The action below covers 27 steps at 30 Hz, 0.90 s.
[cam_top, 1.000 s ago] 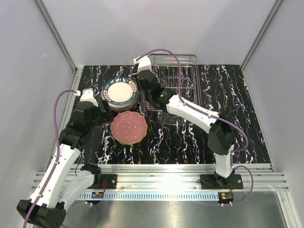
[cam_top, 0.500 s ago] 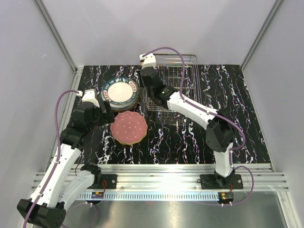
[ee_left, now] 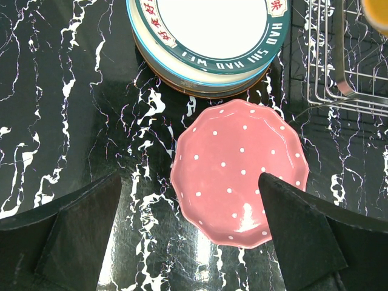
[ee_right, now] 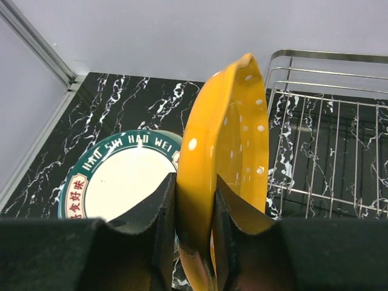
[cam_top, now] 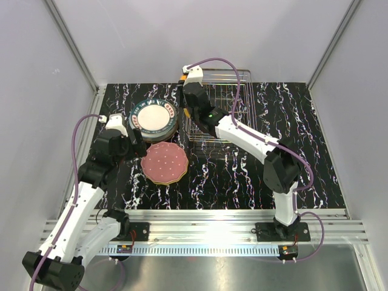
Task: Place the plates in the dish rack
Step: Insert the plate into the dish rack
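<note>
The left hand (ee_left: 189,182) hangs wide open over the pink plate (ee_left: 239,173) in the left half of the tabletop (cam_top: 242,176). The right hand (ee_right: 195,185) pinches the orange plate (ee_right: 233,139), standing on edge, by the dish rack (ee_right: 321,56) at the back edge. It should keep the plate straight, aim between two wires (ee_right: 337,151), and lower slowly.

Robot test cell, probably a lab bench enclosure, not a home kitchen. Plain pale panel walls (cam_top: 212,36) box in a black marbled tabletop (cam_top: 242,176) from 9 round to 3 o'clock. Aluminium rail (cam_top: 206,228) at 6 o'clock carries bolted arm mounts (cam_top: 276,231), purple cables (cam_top: 212,59) trailing.
</note>
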Each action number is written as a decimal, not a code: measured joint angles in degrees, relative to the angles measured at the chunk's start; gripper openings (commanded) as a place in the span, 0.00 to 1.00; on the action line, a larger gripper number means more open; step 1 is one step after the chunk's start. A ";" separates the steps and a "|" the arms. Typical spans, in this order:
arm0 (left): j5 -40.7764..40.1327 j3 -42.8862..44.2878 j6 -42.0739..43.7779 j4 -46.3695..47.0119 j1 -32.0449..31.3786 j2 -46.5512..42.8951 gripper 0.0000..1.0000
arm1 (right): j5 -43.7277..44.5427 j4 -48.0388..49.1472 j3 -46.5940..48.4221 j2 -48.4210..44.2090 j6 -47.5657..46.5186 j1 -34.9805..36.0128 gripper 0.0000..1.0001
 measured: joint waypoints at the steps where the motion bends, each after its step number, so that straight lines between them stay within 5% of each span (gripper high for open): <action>1: 0.00 0.00 0.00 0.00 0.00 0.00 0.99 | -0.22 0.20 0.00 0.02 0.24 0.00 0.00; 27: 1.09 0.00 0.00 0.15 0.00 0.46 0.99 | -1.16 1.92 -1.68 1.49 5.01 -1.01 0.00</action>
